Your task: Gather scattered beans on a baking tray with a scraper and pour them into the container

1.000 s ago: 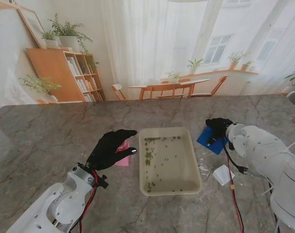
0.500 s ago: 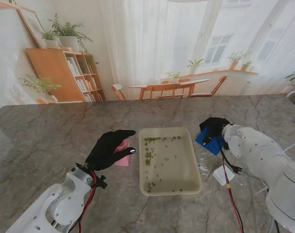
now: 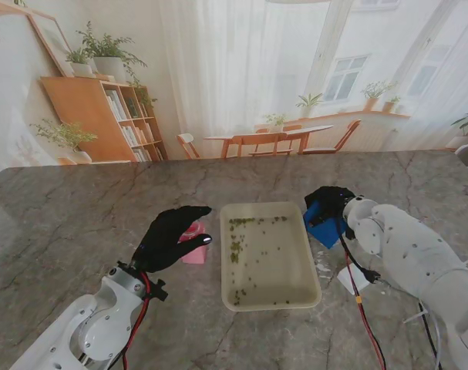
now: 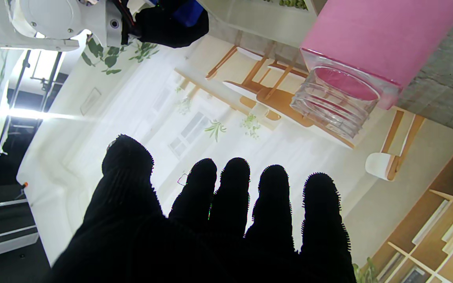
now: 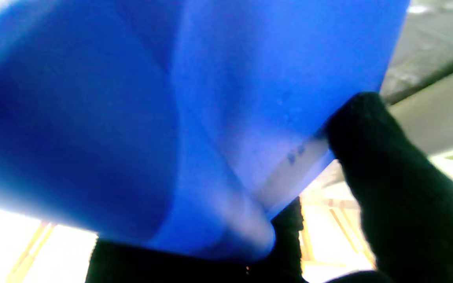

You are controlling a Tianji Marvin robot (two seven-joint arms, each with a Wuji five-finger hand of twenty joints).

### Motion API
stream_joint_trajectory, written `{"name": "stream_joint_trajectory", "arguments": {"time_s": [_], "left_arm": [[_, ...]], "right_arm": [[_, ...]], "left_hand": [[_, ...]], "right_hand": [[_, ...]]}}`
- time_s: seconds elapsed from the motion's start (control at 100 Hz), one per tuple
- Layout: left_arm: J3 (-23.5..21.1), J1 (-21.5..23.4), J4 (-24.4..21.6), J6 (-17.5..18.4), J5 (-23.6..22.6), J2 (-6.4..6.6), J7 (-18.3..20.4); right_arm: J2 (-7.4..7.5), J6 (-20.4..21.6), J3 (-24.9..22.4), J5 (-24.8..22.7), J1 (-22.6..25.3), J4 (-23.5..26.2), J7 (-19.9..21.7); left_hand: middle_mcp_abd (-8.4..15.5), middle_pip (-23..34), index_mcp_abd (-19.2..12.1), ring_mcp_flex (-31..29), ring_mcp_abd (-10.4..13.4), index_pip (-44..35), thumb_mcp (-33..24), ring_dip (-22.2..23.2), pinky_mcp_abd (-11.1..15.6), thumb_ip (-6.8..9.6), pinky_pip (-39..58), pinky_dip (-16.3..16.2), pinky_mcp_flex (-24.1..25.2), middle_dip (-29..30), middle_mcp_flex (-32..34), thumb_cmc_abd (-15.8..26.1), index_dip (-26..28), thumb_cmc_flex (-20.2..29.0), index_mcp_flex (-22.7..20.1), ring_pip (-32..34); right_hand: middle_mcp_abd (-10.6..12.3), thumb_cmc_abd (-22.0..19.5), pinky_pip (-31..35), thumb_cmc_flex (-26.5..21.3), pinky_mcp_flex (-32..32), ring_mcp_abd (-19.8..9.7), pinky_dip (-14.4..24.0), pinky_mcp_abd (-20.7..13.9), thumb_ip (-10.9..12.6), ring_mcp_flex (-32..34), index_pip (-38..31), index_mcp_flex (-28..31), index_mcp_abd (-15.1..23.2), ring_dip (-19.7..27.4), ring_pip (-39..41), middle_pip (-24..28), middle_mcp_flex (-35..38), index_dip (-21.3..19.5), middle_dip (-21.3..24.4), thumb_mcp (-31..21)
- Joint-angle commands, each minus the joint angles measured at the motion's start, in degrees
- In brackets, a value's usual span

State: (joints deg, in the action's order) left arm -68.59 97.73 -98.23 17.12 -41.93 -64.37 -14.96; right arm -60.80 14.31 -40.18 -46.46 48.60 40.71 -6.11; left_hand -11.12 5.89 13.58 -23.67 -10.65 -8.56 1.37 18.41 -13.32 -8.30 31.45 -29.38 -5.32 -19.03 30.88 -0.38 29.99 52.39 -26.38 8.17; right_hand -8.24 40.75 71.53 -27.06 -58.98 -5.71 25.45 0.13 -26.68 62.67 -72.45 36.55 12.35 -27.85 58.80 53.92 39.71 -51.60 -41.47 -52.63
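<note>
Seen on veined grey marble table (image 3: 79,216): shallow cream rectangular baking tray (image 3: 310,270) dotted with small green beans (image 3: 236,250), smooth blue scraper (image 3: 323,228) clamped in black-gloved right hand (image 3: 328,203) at its right rim, left hand (image 3: 166,237) spread empty over half-hidden pink container with a clear ribbed neck.

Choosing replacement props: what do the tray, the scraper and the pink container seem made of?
Tray: cream, matte, rounded rim; probably plastic or enamelled metal.
Scraper: blue, smooth, slightly glossy; likely flexible plastic or silicone.
Pink container: smooth pink walls, clear ribbed neck; likely plastic, possibly glass.
</note>
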Motion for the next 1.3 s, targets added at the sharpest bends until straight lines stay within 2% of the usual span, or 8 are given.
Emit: {"name": "stream_joint_trajectory", "arguments": {"time_s": [0.0,0.29,0.65,0.7,0.82,0.89,0.98,1.29], "left_arm": [[0.0,0.5,-0.3,0.3,-0.1,-0.17,-0.3],[-0.3,1.1,-0.5,0.7,0.1,-0.26,-0.8],[-0.6,1.7,-0.9,0.9,-0.3,-0.35,-1.6],[-0.6,1.8,-1.0,0.9,-0.4,-0.36,-1.8],[-0.9,2.2,-1.2,1.1,-0.6,-0.38,-2.2],[-1.1,2.5,-1.3,1.2,-0.6,-0.39,-2.2],[-1.4,2.7,-1.3,1.4,-0.5,-0.41,-2.3],[-2.2,3.4,-1.4,1.8,0.1,-0.48,-2.2]], "right_arm": [[0.57,0.1,-0.8,-1.5,0.5,1.6,0.5],[3.12,1.8,-10.6,-11.9,5.0,11.8,3.6],[3.25,3.9,-19.5,-17.8,9.3,22.6,4.5],[3.06,4.2,-19.3,-17.9,9.2,23.3,3.7],[2.72,5.1,-17.1,-18.2,8.4,24.3,1.9],[2.34,5.3,-15.0,-17.6,7.4,24.3,0.9],[1.71,5.2,-11.8,-16.4,5.8,23.6,-1.1],[-1.56,4.2,1.2,-10.0,-0.3,18.5,-7.3]], "left_hand": [[1.7,0.0,-1.4,-1.1,1.2,-0.5,1.0,0.3,0.2,5.85,1.2,0.0,0.1,-1.2,0.4,3.5,0.7,1.3,-1.3,0.4],[1.6,0.0,-1.3,-1.4,1.0,-0.6,1.0,0.5,0.2,5.87,1.6,-0.3,-0.1,-1.3,0.6,3.4,0.7,1.4,-1.5,0.6],[1.6,0.0,-1.4,-1.5,1.1,-0.6,0.9,0.7,0.3,5.89,1.9,-0.5,-0.1,-1.3,0.5,3.4,0.7,1.4,-1.5,0.7],[1.6,0.0,-1.3,-1.5,1.0,-0.6,1.0,0.7,0.3,5.88,1.9,-0.5,-0.2,-1.3,0.6,3.4,0.7,1.4,-1.5,0.7],[1.6,0.0,-1.3,-1.6,0.9,-0.6,1.0,0.7,0.3,5.87,1.9,-0.5,-0.1,-1.3,0.6,3.4,0.7,1.4,-1.5,0.7],[1.6,0.0,-1.3,-1.6,1.0,-0.6,1.0,0.8,0.3,5.88,1.9,-0.5,-0.1,-1.3,0.6,3.4,0.7,1.4,-1.6,0.7],[1.7,0.0,-1.4,-1.6,1.0,-0.6,1.0,0.8,0.4,5.88,1.8,-0.6,-0.1,-1.3,0.6,3.5,0.7,1.3,-1.6,0.7],[1.6,0.0,-1.3,-1.7,0.9,-0.6,1.0,0.8,0.3,5.89,1.8,-0.6,-0.2,-1.2,0.6,3.4,0.7,1.4,-1.6,0.7]], "right_hand": [[2.1,-8.8,13.2,-14.6,-4.4,-1.6,4.5,-9.5,12.1,2.1,-6.2,0.4,21.0,-2.6,3.2,0.8,2.0,-3.1,-0.9,-7.2],[7.0,-2.2,29.7,-15.1,-8.6,-5.3,13.5,-19.1,12.2,6.9,-6.5,6.5,24.4,-11.6,17.1,3.7,6.3,0.1,-4.0,-9.6],[9.4,4.9,27.3,-13.6,-8.0,-5.3,15.3,-18.3,11.6,7.6,-6.7,10.9,24.4,-11.4,14.0,1.5,9.9,4.1,-0.8,-13.8],[9.6,4.4,26.7,-13.6,-8.0,-5.2,16.2,-18.3,11.6,7.4,-7.2,10.0,24.1,-11.5,13.6,1.7,9.0,7.0,-0.3,-13.8],[11.5,3.0,28.0,-15.6,-8.3,-5.0,16.9,-18.3,11.8,6.3,-6.2,5.0,24.6,-12.8,17.0,3.7,6.6,6.2,-2.2,-14.5],[12.2,2.3,29.3,-16.5,-8.6,-4.9,17.1,-18.7,11.6,6.0,-3.2,2.1,21.2,-12.9,19.4,4.9,5.4,20.0,-3.1,-15.5],[15.4,3.8,31.1,-18.0,-9.0,-4.4,17.7,-19.2,11.3,6.7,1.1,5.2,17.5,-13.1,21.3,5.9,5.9,25.8,-3.7,-16.6],[16.1,3.9,32.8,-18.5,-9.5,-4.1,18.0,-20.7,10.9,7.4,7.5,4.6,12.8,-12.7,22.8,6.2,5.9,28.7,-3.6,-17.0]]}}
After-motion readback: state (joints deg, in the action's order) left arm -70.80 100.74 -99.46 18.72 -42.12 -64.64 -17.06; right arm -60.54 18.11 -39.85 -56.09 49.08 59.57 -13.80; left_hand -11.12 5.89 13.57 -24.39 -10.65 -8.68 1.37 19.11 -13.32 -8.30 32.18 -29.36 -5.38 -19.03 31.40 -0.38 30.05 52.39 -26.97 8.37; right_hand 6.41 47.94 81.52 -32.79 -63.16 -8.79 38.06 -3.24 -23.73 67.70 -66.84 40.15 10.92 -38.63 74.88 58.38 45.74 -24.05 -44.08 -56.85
